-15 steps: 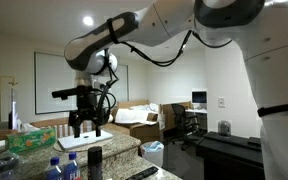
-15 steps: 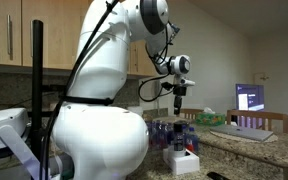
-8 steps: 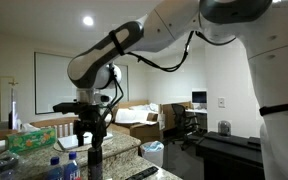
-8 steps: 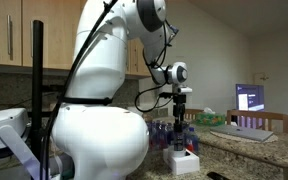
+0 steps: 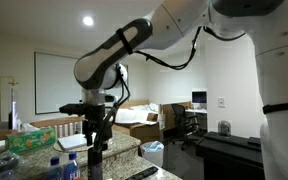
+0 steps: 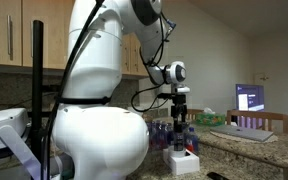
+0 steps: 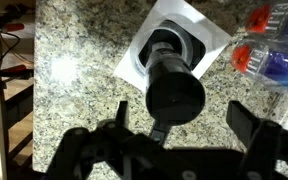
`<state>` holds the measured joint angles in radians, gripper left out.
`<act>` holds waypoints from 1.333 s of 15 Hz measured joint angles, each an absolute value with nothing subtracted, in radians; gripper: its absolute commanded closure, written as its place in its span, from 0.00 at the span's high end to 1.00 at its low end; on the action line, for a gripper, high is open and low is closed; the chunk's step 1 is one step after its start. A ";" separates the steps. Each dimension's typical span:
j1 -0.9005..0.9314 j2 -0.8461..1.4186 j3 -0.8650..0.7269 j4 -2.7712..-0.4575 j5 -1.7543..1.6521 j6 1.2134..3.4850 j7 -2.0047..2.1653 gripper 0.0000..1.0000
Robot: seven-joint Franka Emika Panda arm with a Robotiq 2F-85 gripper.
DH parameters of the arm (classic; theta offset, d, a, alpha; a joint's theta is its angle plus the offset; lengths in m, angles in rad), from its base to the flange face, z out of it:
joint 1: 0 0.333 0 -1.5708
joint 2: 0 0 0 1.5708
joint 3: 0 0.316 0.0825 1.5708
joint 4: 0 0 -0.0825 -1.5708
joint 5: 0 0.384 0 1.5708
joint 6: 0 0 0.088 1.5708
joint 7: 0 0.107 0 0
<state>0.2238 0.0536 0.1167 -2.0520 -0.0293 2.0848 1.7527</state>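
A black cylindrical container (image 7: 174, 85) stands upright on a white box (image 7: 206, 30) on a speckled granite counter (image 7: 74, 70). My gripper (image 7: 184, 122) is open directly over it. The two fingers stand wide apart on either side of the container's round top and do not touch it. In an exterior view the gripper (image 5: 96, 133) hangs just above the black container (image 5: 94, 162). In an exterior view the gripper (image 6: 180, 118) points straight down over the counter; the container is hard to make out there.
Plastic water bottles with blue caps (image 7: 269, 55) lie right of the white box; several bottles (image 5: 62, 168) (image 6: 168, 134) stand close by. A green tissue box (image 5: 29, 138) sits behind. The white box (image 6: 182, 161) and a lit monitor (image 6: 249, 97) are nearby.
The gripper has lowered, staying over the black container. The jaws stay open.
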 measured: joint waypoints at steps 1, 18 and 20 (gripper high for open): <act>0.223 0.051 0.117 -2.057 -0.029 2.085 1.756 1.00; 0.213 0.059 0.127 -2.108 0.012 2.213 1.729 0.31; 0.205 0.057 0.125 -2.125 0.054 2.288 1.691 0.31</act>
